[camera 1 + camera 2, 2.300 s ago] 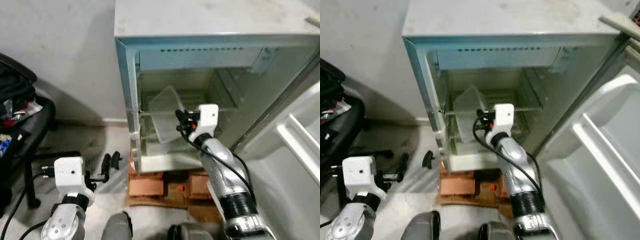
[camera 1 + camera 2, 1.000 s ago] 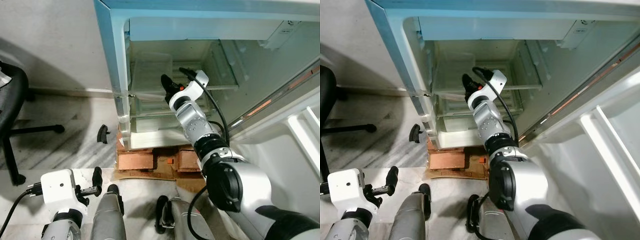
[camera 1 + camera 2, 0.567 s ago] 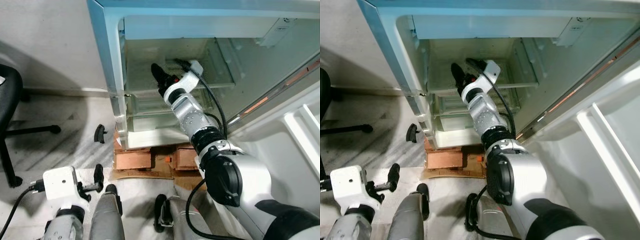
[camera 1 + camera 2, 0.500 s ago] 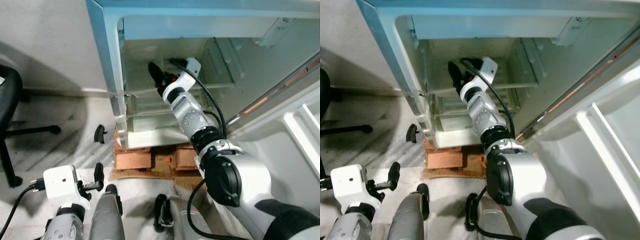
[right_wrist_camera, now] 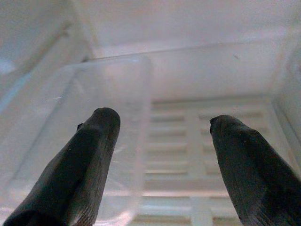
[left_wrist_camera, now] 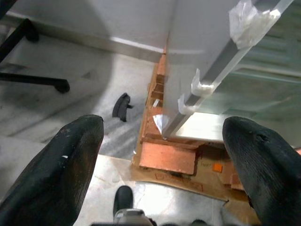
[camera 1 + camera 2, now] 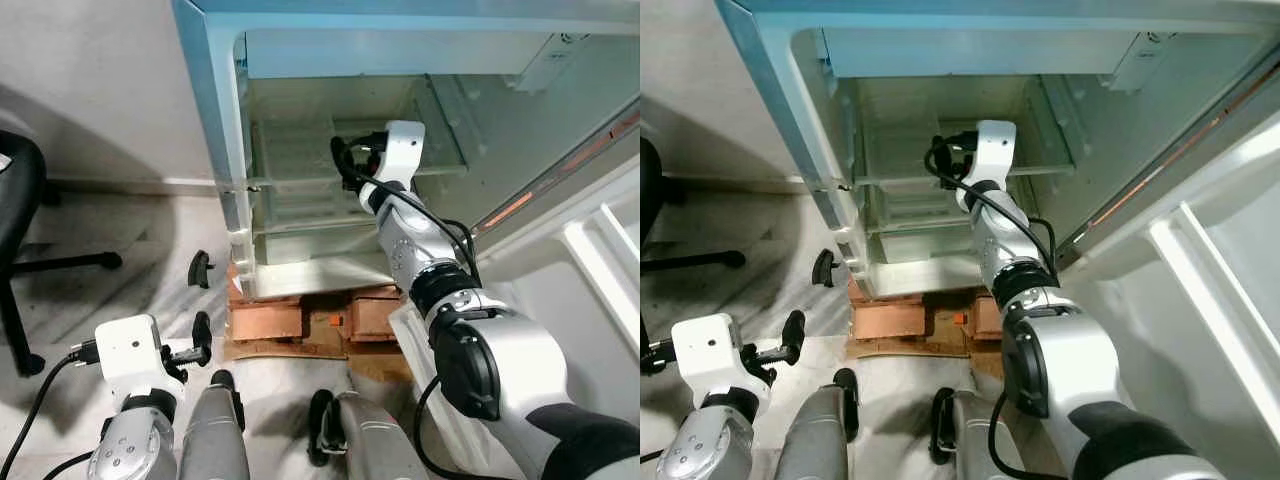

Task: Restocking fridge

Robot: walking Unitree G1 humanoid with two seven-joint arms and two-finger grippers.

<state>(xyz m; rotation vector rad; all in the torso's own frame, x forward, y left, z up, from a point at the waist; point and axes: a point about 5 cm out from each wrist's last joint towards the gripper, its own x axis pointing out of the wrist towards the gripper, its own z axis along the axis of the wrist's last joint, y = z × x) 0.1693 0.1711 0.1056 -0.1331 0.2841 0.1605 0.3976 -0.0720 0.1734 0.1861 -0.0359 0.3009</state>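
The open fridge [image 7: 215, 120] stands in front of me. A clear plastic container [image 7: 285, 150] rests on the left part of its slatted shelf; the right wrist view shows it as a see-through tub [image 5: 108, 122]. My right gripper [image 7: 345, 165] reaches into the fridge just right of the tub. It is open [image 5: 162, 127], with only the tub's right edge showing between the fingers and nothing held. High over the floor at the left, my left gripper [image 7: 198, 345] is open and empty, facing the fridge's bottom corner [image 6: 164, 127].
The fridge door [image 7: 600, 270] hangs open on the right. Red bricks [image 7: 270, 320] and cardboard lie under the fridge. A black chair base [image 7: 60, 265] stands at the left. A small black piece [image 7: 200, 268] lies on the marble floor. A glass shelf [image 7: 445, 150] spans the fridge's width.
My right wrist has swung right and drawn away from the tub, which now lies flat on the shelf, released. The left arm has moved down a little.
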